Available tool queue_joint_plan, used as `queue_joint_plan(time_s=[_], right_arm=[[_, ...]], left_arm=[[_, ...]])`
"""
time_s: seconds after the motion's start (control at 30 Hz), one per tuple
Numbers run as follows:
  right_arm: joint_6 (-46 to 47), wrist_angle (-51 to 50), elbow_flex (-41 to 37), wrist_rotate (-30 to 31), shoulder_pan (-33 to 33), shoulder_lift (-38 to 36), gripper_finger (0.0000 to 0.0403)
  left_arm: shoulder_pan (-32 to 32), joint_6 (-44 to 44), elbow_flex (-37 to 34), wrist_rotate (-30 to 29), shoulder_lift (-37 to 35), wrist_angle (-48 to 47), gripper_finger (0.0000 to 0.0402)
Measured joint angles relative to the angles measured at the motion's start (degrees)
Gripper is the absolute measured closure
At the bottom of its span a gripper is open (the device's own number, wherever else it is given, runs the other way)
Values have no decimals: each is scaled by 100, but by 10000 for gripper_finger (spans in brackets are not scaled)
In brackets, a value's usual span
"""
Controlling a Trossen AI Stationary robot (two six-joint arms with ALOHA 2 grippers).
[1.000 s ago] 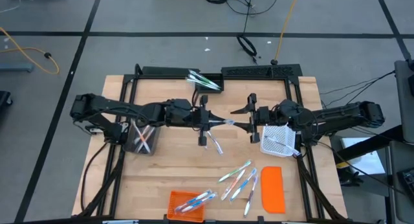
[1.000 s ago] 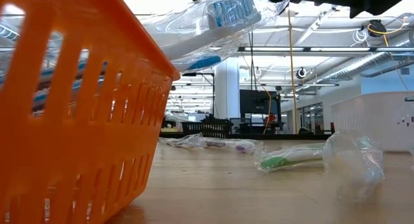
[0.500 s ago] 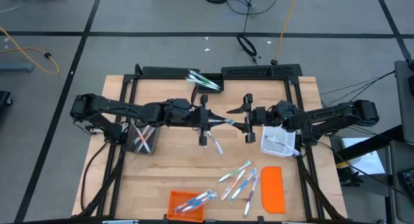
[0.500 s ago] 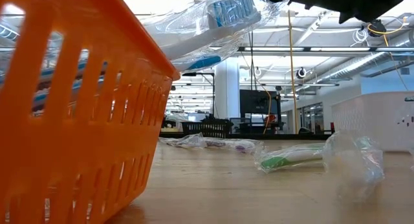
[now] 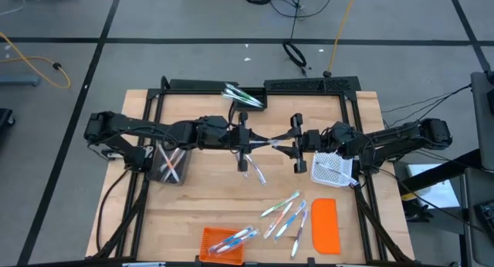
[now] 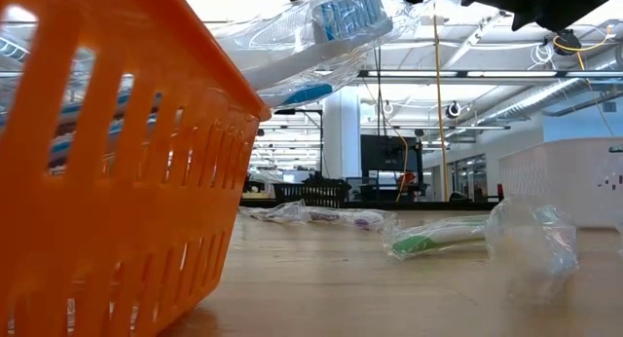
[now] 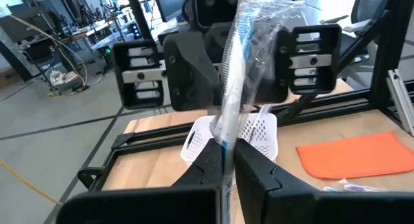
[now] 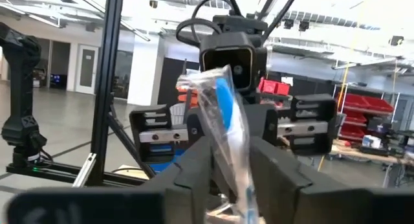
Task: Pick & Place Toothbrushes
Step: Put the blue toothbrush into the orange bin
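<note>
Both arms reach level toward the middle of the high view, wrists facing each other above the wooden surface (image 5: 208, 205). The left claw (image 5: 244, 140) is clenched on one end of a wrapped toothbrush (image 5: 269, 143) that spans the gap between the two. The right claw (image 5: 296, 142) sits around the other end with its fingers (image 8: 194, 162) on either side of the wrapper; whether they press it I cannot tell.

A second ago the right claw's fingers stood wider apart; now they are narrower.

The toothbrush is a thin white stick with blue bristles in crinkled clear plastic. More wrapped toothbrushes (image 5: 284, 214) lie loose at the lower centre, beside a flat orange lid (image 5: 325, 225). A slatted orange basket (image 5: 222, 245) sits at the bottom edge, a white mesh basket (image 5: 333, 167) right of centre.
</note>
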Motion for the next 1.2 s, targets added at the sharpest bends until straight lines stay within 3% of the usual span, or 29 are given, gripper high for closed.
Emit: queue_joint_plan(time_s=[0.2,0.6,0.97,1.2], right_arm=[[-144,1,0,34,-2,-1,386],[-106,-67,0,26,-2,-2,394],[68,-189,0,-158,0,-2,394],[109,-331,2,-204,85,0,394]], left_arm=[[3,-67,0,34,0,-3,384],[3,-179,0,29,0,-56,378],[-8,41,0,-15,-42,-199,268],[-5,-90,11,-59,-343,-820,226]])
